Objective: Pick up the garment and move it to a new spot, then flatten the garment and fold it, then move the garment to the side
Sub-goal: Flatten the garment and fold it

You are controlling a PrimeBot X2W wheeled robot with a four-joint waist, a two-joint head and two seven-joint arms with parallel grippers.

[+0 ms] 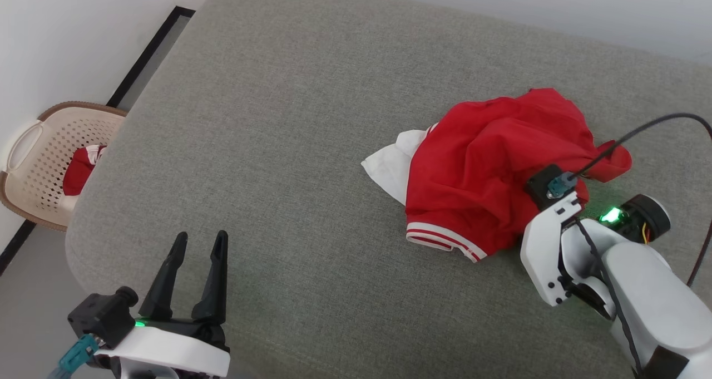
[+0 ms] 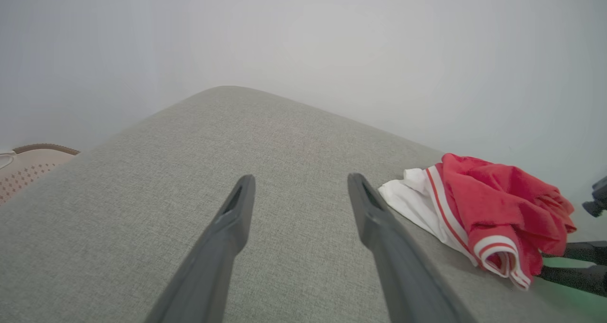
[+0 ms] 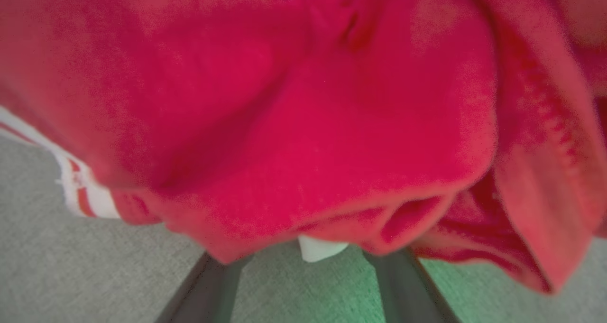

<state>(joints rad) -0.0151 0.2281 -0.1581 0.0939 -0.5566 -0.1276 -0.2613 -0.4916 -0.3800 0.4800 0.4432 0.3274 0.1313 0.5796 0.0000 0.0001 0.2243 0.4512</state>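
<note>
**Head view:** The garment (image 1: 478, 167), a red T-shirt with a white sleeve and red-and-white striped trim, lies crumpled on the right part of a grey cushion (image 1: 289, 145). The right hand (image 1: 542, 217) pushes into the heap from the cushion's near-right side, its fingers hidden under the cloth, and a black cable (image 1: 656, 120) loops over the cushion's right edge. The left hand (image 1: 201, 235) hovers at the cushion's near-left edge, well apart from the shirt, its 2 dark fingers apart and holding nothing. Off the cushion's left side stands a beige perforated basket (image 1: 33, 162) with a red cloth (image 1: 78, 170) inside.

**Left wrist view:** The left hand (image 2: 301, 178) points across bare cushion (image 2: 284, 133), its fingers spread wide. The garment (image 2: 498, 204) sits at the cushion's right, striped hem nearest the camera. The basket's rim (image 2: 28, 164) peeks past the cushion's left edge.

**Right wrist view:** Red fabric of the garment (image 3: 303, 100) drapes over the right hand (image 3: 303, 285). The 2 finger bases stand apart above the cushion (image 3: 71, 275), with the tips buried under the folds. They touch the cloth.
</note>
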